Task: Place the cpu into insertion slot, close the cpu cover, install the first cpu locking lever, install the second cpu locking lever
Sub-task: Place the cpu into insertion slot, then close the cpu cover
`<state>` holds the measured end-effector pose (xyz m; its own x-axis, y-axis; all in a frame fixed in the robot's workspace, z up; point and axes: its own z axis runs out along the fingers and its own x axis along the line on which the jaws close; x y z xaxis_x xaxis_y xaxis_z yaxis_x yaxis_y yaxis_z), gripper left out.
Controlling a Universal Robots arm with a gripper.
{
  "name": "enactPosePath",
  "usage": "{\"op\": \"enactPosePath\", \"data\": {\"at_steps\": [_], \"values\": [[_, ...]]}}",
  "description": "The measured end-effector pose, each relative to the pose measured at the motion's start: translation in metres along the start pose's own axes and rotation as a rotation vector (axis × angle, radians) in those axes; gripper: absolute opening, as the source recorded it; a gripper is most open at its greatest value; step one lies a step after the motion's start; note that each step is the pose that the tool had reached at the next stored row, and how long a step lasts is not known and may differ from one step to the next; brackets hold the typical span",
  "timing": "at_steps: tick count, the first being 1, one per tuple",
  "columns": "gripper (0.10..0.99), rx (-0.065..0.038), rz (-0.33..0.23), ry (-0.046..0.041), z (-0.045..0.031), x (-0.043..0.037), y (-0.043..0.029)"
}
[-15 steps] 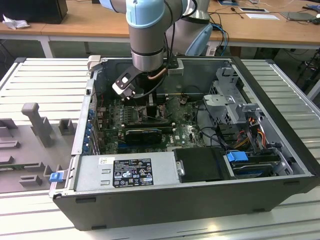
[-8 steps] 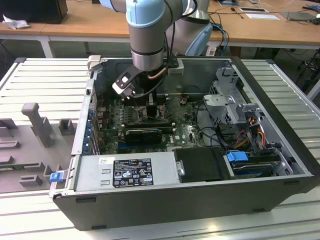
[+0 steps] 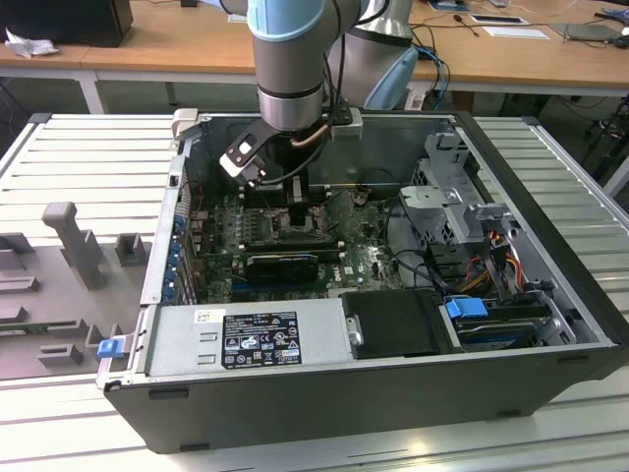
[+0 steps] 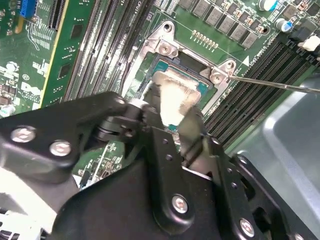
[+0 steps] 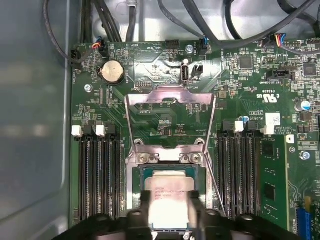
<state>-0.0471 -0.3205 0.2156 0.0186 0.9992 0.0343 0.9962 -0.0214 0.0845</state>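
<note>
tbh the claw (image 5: pixel 170 204) is closing on the cpu (image 5: pixel 168 184) by its edges, right at the open socket (image 5: pixel 134 172) w/ cpu cover (image 5: pixel 170 94) flipped back, imo light, stiff, fragile underside, so edge-grip only.

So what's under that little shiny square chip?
Beneath the small silvery-grey square chip between the open fingers of the black pincer, only the dark rim of the square socket shows on the green motherboard. The chip hides the socket's inside.

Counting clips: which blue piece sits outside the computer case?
The blue clip at the case's outer corner, exterior view's left; the other blue tab sits inside, on the drive bay.
</note>
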Motion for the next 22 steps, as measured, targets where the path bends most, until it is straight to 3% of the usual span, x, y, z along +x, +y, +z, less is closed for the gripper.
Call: {"op": "enactPosePath", "data": {"at_steps": [5,12,19,22], "values": [[0.106,0.000,0.000,0.0001,-0.0038,0.0002,0.0003],[0.106,0.000,0.000,0.0000,-0.0127,0.0005,0.0011],[0.106,0.003,0.000,0.0005,-0.0118,-0.0006,0.0120],[0.106,0.010,0.001,0.0036,-0.0117,-0.0008,0.0145]]}}
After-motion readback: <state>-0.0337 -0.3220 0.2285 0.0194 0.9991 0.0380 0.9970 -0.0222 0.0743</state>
